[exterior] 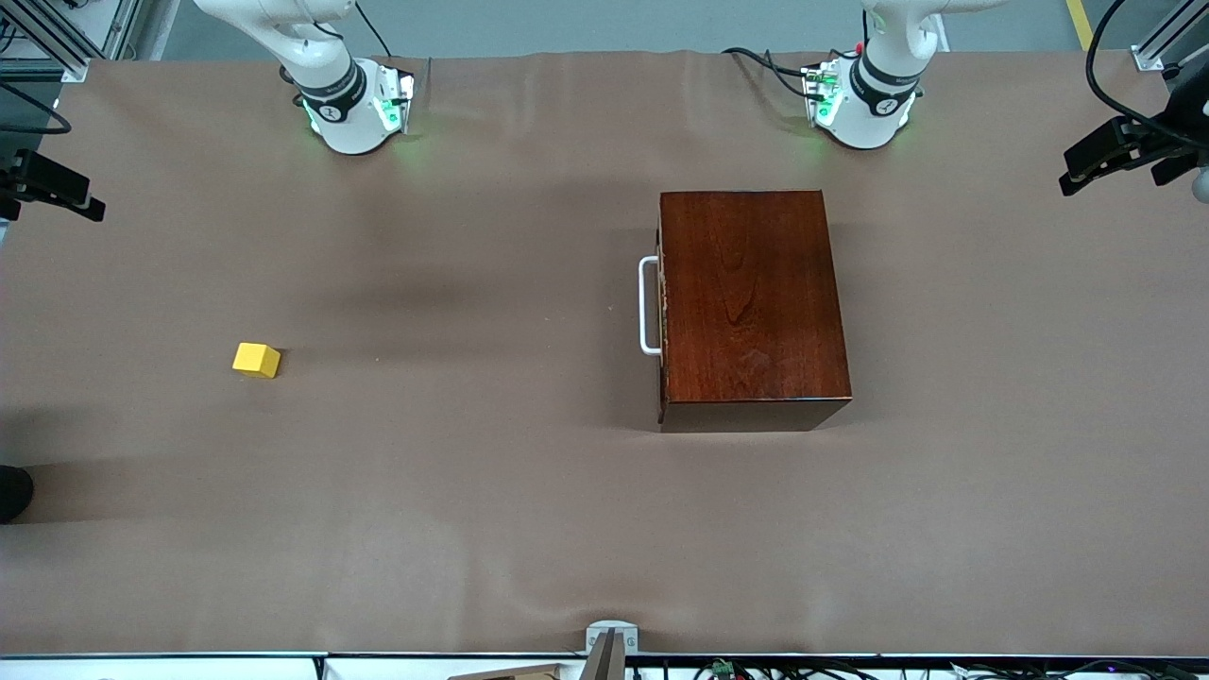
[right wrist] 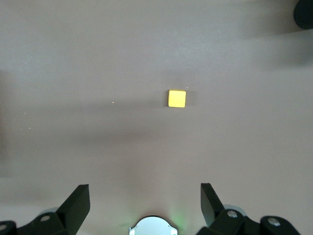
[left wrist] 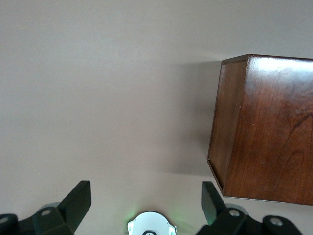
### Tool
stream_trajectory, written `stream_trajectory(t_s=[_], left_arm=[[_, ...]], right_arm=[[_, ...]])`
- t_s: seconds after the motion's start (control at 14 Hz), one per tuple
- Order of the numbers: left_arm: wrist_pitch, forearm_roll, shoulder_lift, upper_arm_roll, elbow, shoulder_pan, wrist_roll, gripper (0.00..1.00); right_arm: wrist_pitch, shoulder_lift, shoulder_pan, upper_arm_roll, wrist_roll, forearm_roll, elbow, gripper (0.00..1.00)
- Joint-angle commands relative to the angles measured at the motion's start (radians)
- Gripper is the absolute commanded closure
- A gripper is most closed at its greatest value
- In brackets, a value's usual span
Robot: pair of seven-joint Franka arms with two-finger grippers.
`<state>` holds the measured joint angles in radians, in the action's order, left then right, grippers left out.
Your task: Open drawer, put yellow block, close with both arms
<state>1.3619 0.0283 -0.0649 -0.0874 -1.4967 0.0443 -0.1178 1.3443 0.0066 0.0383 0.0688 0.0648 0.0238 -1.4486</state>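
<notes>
The reddish-brown wooden box stands toward the left arm's end of the table, its drawer pushed fully in. The white bar handle faces the right arm's end. The small yellow block lies alone on the brown cloth toward the right arm's end. Both arms rise out of the front view. High over its own base, my left gripper hangs open and empty, with a corner of the box off to one side. My right gripper is also open and empty, high above the table, with the block well ahead of its fingers.
The green-lit arm bases stand along the table's edge farthest from the front camera. My black grippers jut in at both ends. A dark round object sits at the right arm's end edge.
</notes>
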Motion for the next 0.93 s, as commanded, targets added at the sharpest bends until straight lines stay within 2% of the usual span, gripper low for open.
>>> stream_trajectory(t_s=[0.0, 0.21, 0.36, 0.43, 0.86], left_arm=[[-0.009, 0.016, 0.010, -0.008, 0.023, 0.006, 0.004, 0.00], [-0.009, 0.016, 0.010, -0.008, 0.023, 0.011, 0.004, 0.00], [-0.009, 0.016, 0.010, -0.008, 0.023, 0.011, 0.004, 0.00], [-0.009, 0.013, 0.010, -0.008, 0.023, 0.009, 0.004, 0.00], [0.022, 0.015, 0.029, -0.012, 0.021, -0.036, 0.013, 0.00]], right_arm=[[-0.016, 0.013, 0.011, -0.009, -0.011, -0.002, 0.030, 0.00], [-0.017, 0.012, -0.003, -0.001, -0.011, -0.002, 0.027, 0.00], [-0.016, 0.012, -0.076, 0.070, -0.011, -0.002, 0.027, 0.00], [-0.016, 0.012, -0.092, 0.087, -0.011, -0.002, 0.027, 0.00], [-0.011, 0.009, -0.048, 0.052, -0.010, 0.002, 0.025, 0.00]])
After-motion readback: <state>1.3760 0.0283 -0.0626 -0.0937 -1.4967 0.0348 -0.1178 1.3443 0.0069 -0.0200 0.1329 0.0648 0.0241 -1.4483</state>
